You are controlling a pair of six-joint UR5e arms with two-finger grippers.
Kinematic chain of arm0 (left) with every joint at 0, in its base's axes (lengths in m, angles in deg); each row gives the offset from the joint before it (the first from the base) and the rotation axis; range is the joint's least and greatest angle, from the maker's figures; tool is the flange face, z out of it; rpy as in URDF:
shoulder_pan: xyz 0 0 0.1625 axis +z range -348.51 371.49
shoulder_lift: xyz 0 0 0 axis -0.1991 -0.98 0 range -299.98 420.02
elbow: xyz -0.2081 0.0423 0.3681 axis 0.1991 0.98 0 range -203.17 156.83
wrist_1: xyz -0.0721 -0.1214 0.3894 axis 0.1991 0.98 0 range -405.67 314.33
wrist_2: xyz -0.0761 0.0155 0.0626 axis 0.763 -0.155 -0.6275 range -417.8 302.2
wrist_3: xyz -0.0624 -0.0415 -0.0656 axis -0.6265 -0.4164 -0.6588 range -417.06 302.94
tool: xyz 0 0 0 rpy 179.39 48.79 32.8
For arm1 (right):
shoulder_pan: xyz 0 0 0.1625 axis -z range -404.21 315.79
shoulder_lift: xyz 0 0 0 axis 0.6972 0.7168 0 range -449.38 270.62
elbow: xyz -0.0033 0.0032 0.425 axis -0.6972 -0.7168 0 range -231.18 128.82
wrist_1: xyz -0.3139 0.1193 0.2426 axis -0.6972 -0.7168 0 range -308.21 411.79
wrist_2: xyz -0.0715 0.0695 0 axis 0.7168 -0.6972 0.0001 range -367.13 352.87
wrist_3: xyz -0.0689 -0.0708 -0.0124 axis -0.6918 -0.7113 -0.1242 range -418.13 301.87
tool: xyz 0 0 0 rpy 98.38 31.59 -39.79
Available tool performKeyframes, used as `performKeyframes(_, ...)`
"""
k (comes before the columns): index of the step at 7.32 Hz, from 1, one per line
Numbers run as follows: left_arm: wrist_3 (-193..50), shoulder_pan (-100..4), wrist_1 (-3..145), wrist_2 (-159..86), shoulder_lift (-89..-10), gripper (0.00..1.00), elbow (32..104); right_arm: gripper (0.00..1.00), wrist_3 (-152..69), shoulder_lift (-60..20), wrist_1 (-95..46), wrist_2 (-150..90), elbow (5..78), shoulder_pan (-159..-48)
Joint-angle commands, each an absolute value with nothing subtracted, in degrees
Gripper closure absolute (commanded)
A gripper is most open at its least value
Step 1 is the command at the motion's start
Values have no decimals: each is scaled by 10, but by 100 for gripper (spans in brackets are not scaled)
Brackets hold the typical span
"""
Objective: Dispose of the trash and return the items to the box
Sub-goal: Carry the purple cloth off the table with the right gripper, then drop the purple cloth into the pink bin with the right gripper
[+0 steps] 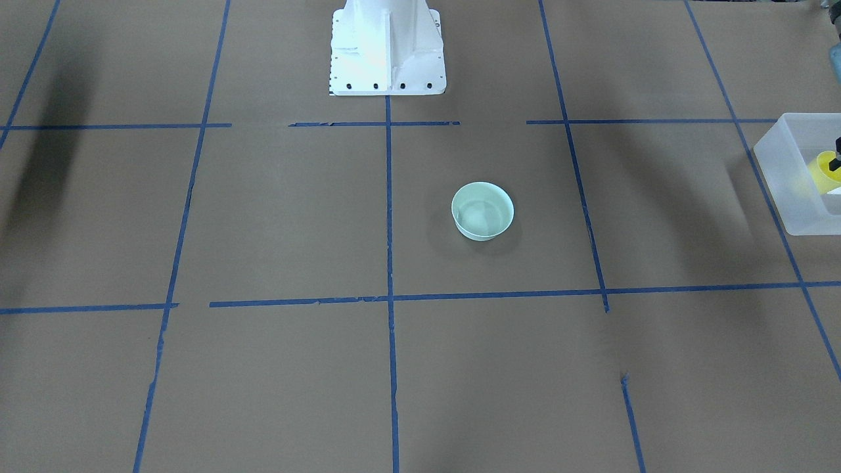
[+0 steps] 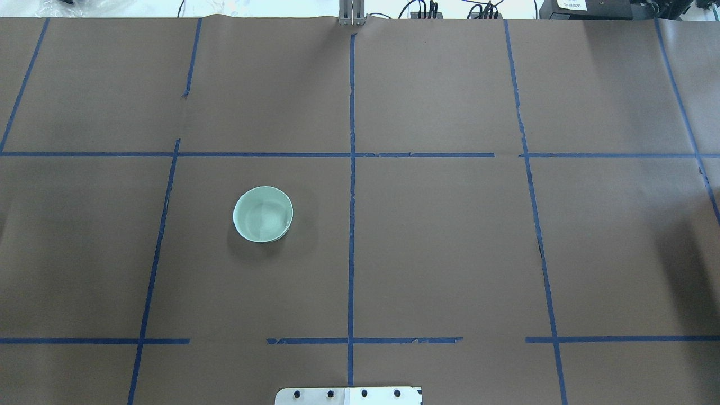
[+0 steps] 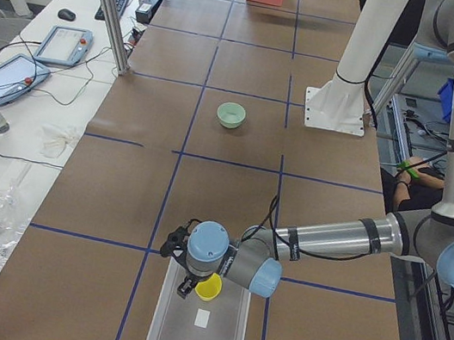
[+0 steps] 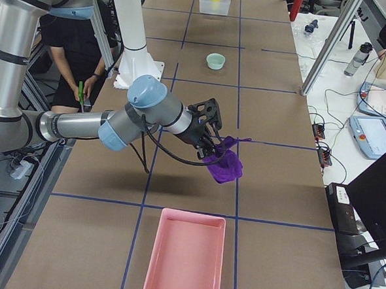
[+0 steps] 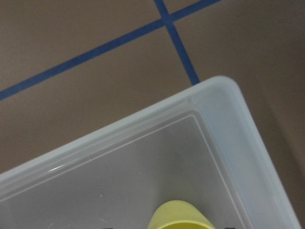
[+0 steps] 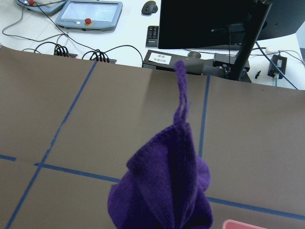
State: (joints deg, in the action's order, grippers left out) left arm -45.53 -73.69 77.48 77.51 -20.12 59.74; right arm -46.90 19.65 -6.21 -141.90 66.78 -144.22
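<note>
You are looking at matt brown paper (image 2: 450, 253) lined with smooth blue tape (image 2: 352, 225), while the box (image 5: 224, 109) is showing frosted translucent plastic, the cup (image 5: 178, 217) smooth yellow plastic, the bowl (image 1: 482, 210) a glossy pale-green finish — and the purple cloth (image 6: 167, 191) is looking soft, fuzzy, knitted.

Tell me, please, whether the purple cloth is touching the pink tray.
Apart. In the exterior right view the purple cloth hangs clear, with bare table showing between it and the pink tray.
</note>
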Motion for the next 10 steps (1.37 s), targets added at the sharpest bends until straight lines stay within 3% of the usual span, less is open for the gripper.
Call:
performKeyframes(1, -458, -760, 772, 733, -203, 0, 647, 100, -681, 204, -175, -1347, 666, -1492)
performKeyframes(3, -537, -761, 768, 726, -223, 0, 674, 100, -832, 193, -216, -1290, 605, -1517)
performKeyframes(6, -700, -741, 769, 727, -266, 0, 697, 100, -876, 171, -209, -1287, 466, -1526)
performKeyframes(7, -732, -708, 769, 726, -267, 0, 719, 78, -874, 168, -209, -1287, 444, -1525)
performKeyframes(8, -787, -670, 770, 725, -280, 0, 733, 1, -868, 173, -210, -1292, 433, -1526)
performKeyframes(10, -899, -589, 769, 724, -311, 0, 757, 0, -806, 169, -216, -1324, 434, -1523)
